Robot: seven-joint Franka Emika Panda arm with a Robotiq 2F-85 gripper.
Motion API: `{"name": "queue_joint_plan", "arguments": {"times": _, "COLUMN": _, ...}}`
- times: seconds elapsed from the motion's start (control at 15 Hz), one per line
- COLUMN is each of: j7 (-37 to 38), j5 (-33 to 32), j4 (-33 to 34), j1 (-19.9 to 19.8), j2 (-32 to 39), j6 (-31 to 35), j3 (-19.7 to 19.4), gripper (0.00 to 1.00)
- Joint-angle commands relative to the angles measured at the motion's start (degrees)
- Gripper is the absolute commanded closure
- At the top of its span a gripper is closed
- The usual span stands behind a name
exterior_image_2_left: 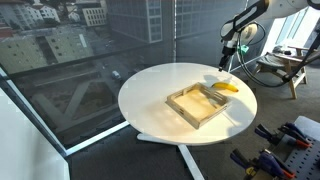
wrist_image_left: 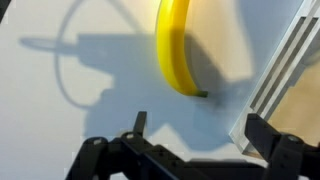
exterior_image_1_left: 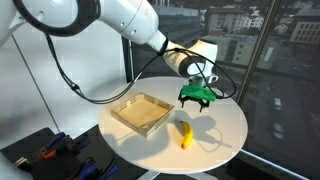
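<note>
Banana [exterior_image_1_left: 184,134] lies on the round white table [exterior_image_1_left: 215,125] in an exterior view, at the near side and just right of the wooden tray [exterior_image_1_left: 125,122], apart from its rim. The gripper [exterior_image_1_left: 197,101] hangs in the air a little farther back than the fruit, its fingers spread and holding nothing. The tray looks empty here.

In an exterior view from the window side, the banana [exterior_image_2_left: 227,87] is at the far right part of the table [exterior_image_2_left: 150,100], just beyond the tray [exterior_image_2_left: 180,112]. The gripper [exterior_image_2_left: 228,66] hovers above it and touches nothing. No object is seen inside the tray.

In the wrist view the banana [wrist_image_left: 175,50] runs from the top edge down toward the middle, with its dark tip nearest to the gripper [wrist_image_left: 194,122]. The fingers [wrist_image_left: 139,124] stand wide apart and nothing is between them. The tray [wrist_image_left: 285,70] wall shows at the right.

As a judgement, this is the approach step. A grasp from here would call for moving forward over the middle of the fruit, then descending with one finger on each side of it.
</note>
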Motion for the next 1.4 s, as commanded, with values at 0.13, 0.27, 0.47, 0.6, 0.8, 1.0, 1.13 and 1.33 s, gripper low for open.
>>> {"name": "queue_joint_plan", "arguments": {"times": 0.13, "j7": -2.2, "j5": 0.8, "j4": 0.3, "j1": -1.1, "j2": 1.5, "j6": 2.2, "j3": 1.3, "gripper": 0.0}}
{"name": "queue_joint_plan", "arguments": {"times": 0.27, "j7": -2.3, "j5": 0.7, "j4": 0.5, "j1": -1.2, "j2": 2.0, "j6": 2.7, "j3": 1.4, "gripper": 0.0}}
{"name": "queue_joint_plan", "arguments": {"times": 0.47, "j7": -2.2, "j5": 0.6, "j4": 0.8, "j1": -1.2, "j2": 2.7, "j6": 3.2, "j3": 1.4, "gripper": 0.0}}
{"name": "queue_joint_plan", "arguments": {"times": 0.6, "j7": -2.2, "j5": 0.6, "j4": 0.9, "j1": -1.2, "j2": 3.0, "j6": 3.5, "j3": 1.4, "gripper": 0.0}}
{"name": "queue_joint_plan", "arguments": {"times": 0.8, "j7": -2.2, "j5": 0.5, "j4": 1.1, "j1": -1.3, "j2": 3.5, "j6": 3.7, "j3": 1.4, "gripper": 0.0}}
{"name": "queue_joint_plan", "arguments": {"times": 1.0, "j7": -2.2, "j5": 0.4, "j4": 1.0, "j1": -1.3, "j2": 3.8, "j6": 3.9, "j3": 1.4, "gripper": 0.0}}
{"name": "queue_joint_plan", "arguments": {"times": 1.13, "j7": -2.2, "j5": 0.4, "j4": 1.1, "j1": -1.3, "j2": 3.9, "j6": 3.9, "j3": 1.4, "gripper": 0.0}}
{"name": "queue_joint_plan", "arguments": {"times": 1.33, "j7": -2.2, "j5": 0.4, "j4": 1.1, "j1": -1.4, "j2": 4.0, "j6": 3.7, "j3": 1.4, "gripper": 0.0}}
